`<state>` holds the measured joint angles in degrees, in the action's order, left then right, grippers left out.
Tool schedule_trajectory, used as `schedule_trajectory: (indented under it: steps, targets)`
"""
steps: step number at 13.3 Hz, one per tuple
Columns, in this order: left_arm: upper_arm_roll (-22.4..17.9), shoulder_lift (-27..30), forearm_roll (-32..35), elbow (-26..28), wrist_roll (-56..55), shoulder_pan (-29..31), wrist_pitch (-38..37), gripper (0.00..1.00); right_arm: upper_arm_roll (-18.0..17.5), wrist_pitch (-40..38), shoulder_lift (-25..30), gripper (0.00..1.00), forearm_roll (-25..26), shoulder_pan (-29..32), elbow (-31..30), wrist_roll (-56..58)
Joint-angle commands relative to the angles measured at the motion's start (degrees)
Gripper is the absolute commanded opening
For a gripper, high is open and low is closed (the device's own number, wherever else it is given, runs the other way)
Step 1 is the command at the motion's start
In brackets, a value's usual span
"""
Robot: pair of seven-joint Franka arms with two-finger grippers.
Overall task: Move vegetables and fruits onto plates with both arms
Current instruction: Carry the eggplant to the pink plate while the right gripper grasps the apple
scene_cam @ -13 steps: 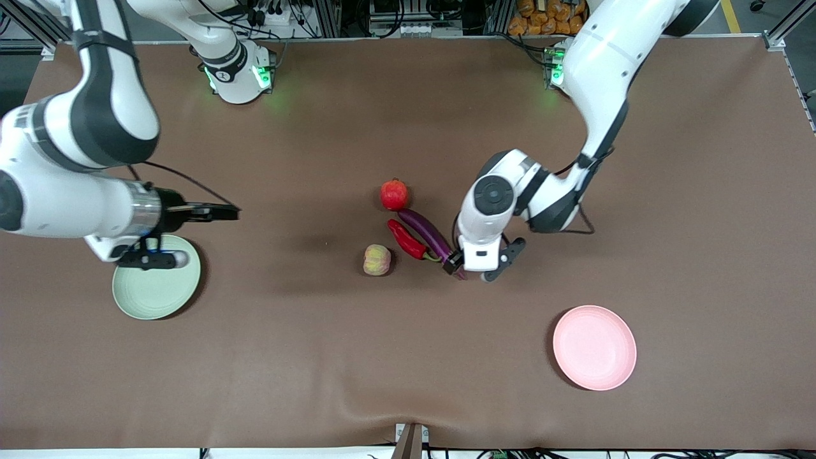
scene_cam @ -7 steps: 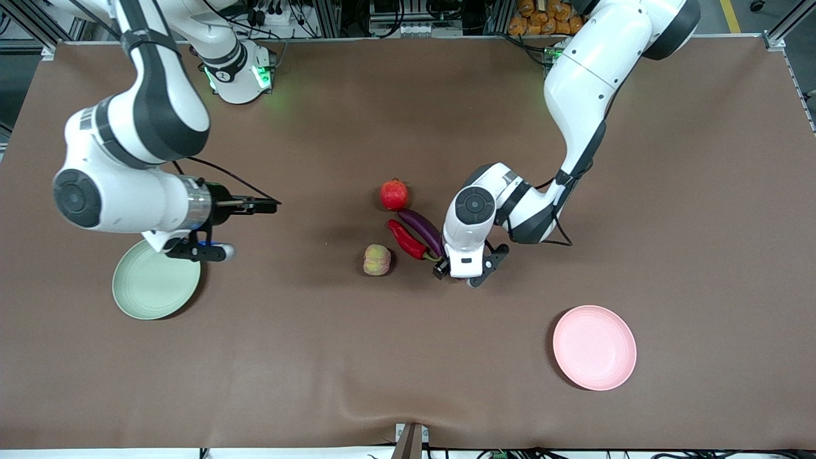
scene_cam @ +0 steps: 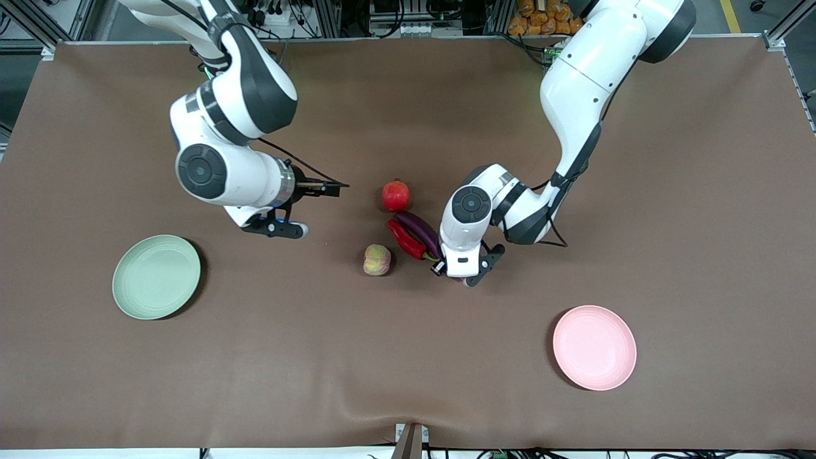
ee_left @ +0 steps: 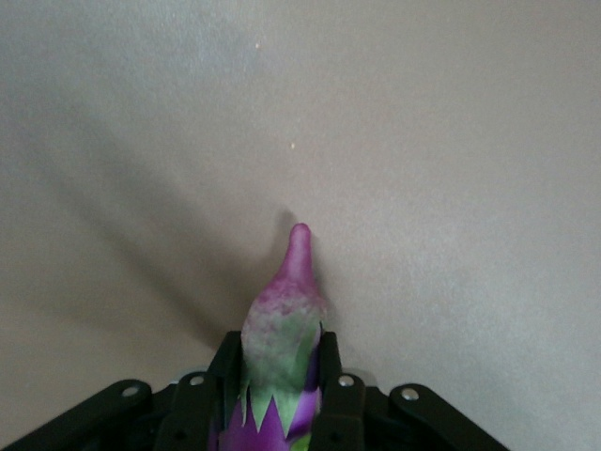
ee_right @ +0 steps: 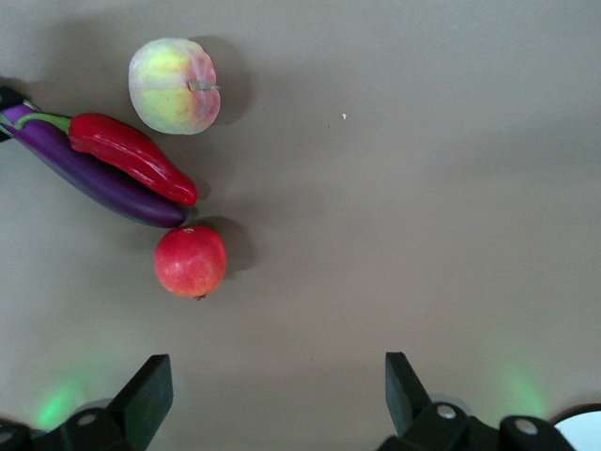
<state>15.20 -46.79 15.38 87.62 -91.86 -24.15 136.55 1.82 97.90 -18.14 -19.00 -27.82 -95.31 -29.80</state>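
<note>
- Overhead, from the front view, the brown bench [scene_cam: 408,357] carries a close cluster at its middle: the pomegranate [scene_cam: 395,195] lies farthest from the camera, the eggplant [scene_cam: 421,231] runs slantwise just below it, the chili pepper [scene_cam: 405,240] lies alongside the eggplant, touching it, and the peach [scene_cam: 377,259] sits nearest the camera, a little apart.
- Also in that view, the left gripper [scene_cam: 446,268] is down at the eggplant's stem end, its wrist covering that end. The right gripper [scene_cam: 326,189] hangs over bare bench between the pomegranate and the right arm's end of the bench.
- The green plate [scene_cam: 156,276] lies toward the right arm's end, the pink plate [scene_cam: 594,347] toward the left arm's end and nearer the camera; both are well apart from the produce and hold nothing.
- Next, the left wrist view: the black fingers [ee_left: 333,390] of the left gripper [ee_left: 277,395] are closing on the eggplant [ee_left: 282,338] on both sides of its green-and-pale calyx, with the slim stem tip jutting out over the bench [ee_left: 451,141].
- Last, the right wrist view: the fingers [ee_right: 150,390] of the right gripper [ee_right: 277,395] are spread wide with nothing between them. Below them lie the pomegranate [ee_right: 191,260], the eggplant [ee_right: 99,178], the chili pepper [ee_right: 131,155] and the peach [ee_right: 174,85].
</note>
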Motion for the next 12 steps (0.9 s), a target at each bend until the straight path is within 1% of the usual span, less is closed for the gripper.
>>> schedule_trajectory:
  steps: [1,3,4,6,9,11,12]
  targets:
    - [0.17,5.45,2.99,0.88,5.78,4.17,-5.46,0.0,0.56,5.17,1.18,1.0,-0.6,-3.27,-3.91,-2.18]
    - [1.75,10.99,1.51,0.97,17.36,9.01,-14.08,0.0,0.64,10.27,0.66,1.0,-0.25,-6.35,-5.24,-5.35]
    - [2.11,12.85,0.19,0.88,21.94,11.56,-16.64,0.0,0.64,11.77,0.22,1.0,-0.16,-8.02,-5.24,-5.45]
    - [2.55,15.14,-1.75,0.71,32.39,15.69,-19.12,0.0,0.64,14.58,-1.45,1.0,0.1,-10.58,-5.24,-5.53]
    - [2.55,14.37,-1.84,-0.26,46.12,23.24,-18.43,0.0,0.73,18.8,-4.52,1.0,0.19,-14.09,-5.15,-5.97]
    - [2.55,11.21,-1.93,-1.31,53.94,28.08,-15.46,0.0,0.73,21.18,-6.2,1.0,0.36,-16.46,-5.15,-7.55]
    - [2.55,9.28,-1.93,-2.19,56.42,29.93,-14.04,0.0,0.82,21.88,-7.07,1.0,1.32,-17.34,-5.15,-7.73]
